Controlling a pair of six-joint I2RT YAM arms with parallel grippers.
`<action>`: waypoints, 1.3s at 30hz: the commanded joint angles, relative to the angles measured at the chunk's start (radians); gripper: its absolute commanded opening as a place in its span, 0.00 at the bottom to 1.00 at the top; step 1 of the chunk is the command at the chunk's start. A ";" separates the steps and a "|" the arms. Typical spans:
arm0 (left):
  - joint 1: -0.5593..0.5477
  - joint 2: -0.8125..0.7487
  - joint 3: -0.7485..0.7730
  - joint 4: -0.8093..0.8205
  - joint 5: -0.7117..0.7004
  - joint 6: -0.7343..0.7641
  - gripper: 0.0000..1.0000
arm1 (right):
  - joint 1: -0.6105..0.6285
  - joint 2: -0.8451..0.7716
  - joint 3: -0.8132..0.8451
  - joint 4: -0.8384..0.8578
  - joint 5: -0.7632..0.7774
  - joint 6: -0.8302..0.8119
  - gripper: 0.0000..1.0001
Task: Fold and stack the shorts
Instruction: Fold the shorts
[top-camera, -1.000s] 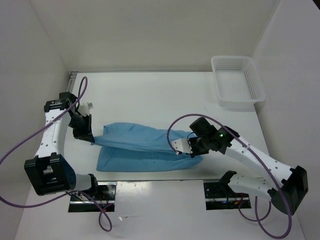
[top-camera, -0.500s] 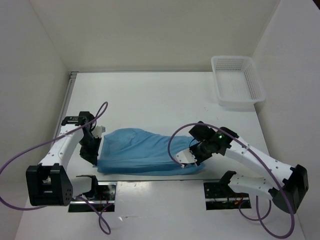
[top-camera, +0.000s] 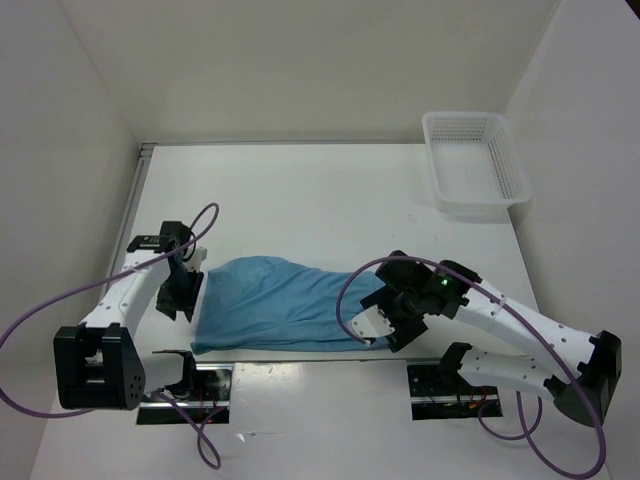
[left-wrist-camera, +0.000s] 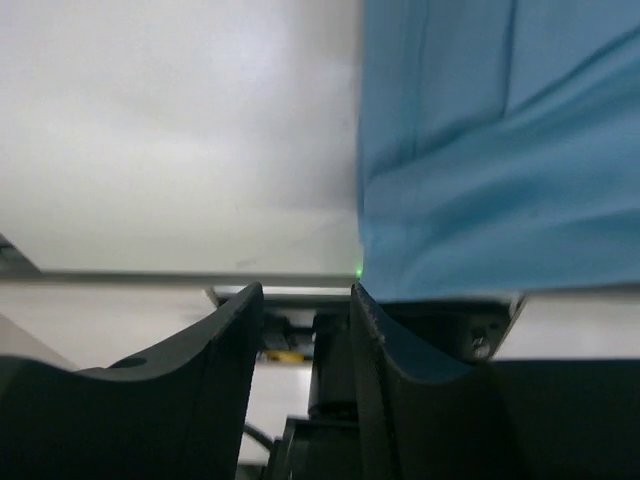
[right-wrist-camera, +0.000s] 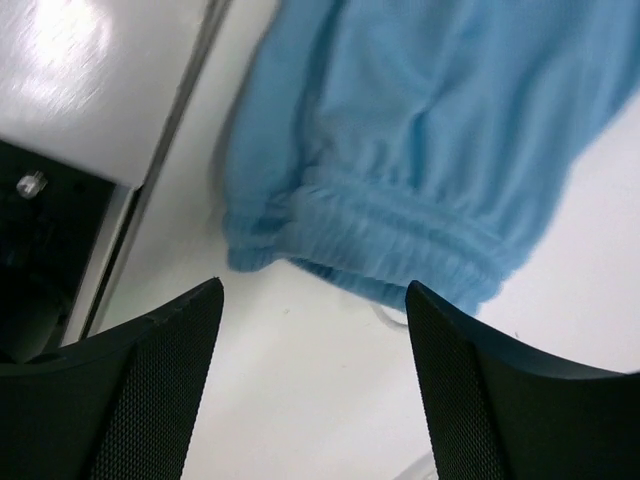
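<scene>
Nearest the arm bases, the right pincer (top-camera: 378, 326) stands wide open with nothing in it. Its wrist view shows the gathered waistband (right-wrist-camera: 400, 235) of the sky-blue shorts (top-camera: 285, 303) lying just ahead of the fingertips, not between them. The left pincer (top-camera: 184, 291) is also parted and empty, though less widely. The leg end of the shorts lies just beyond its right finger (left-wrist-camera: 385, 350), touching nothing.

Between the two pincers the shorts rest on the table (top-camera: 330, 200) as one long doubled band along the near edge. I judge the first lengthwise fold done and let go. A crosswise fold is still to come, and then the stacking. Well beyond the right pincer, at the far corner, sits the white mesh basket (top-camera: 476, 165), which holds nothing that can be seen.

A second ago both pincers were clamped on the cloth, the left one on the far-left corner, and the shorts lay wider with a loose upper layer. Since then that layer has been drawn to the near edge, both pincers have opened, and the right arm has backed toward its base.
</scene>
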 joint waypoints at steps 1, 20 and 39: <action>0.019 0.020 0.047 0.193 0.005 0.003 0.48 | -0.008 0.014 0.089 0.190 -0.019 0.143 0.78; 0.028 0.500 0.337 0.127 0.444 0.003 0.47 | -0.472 0.526 0.198 0.574 -0.172 0.773 0.64; -0.009 0.603 0.338 0.233 0.381 0.003 0.49 | -0.426 0.525 0.023 0.573 0.031 0.526 0.55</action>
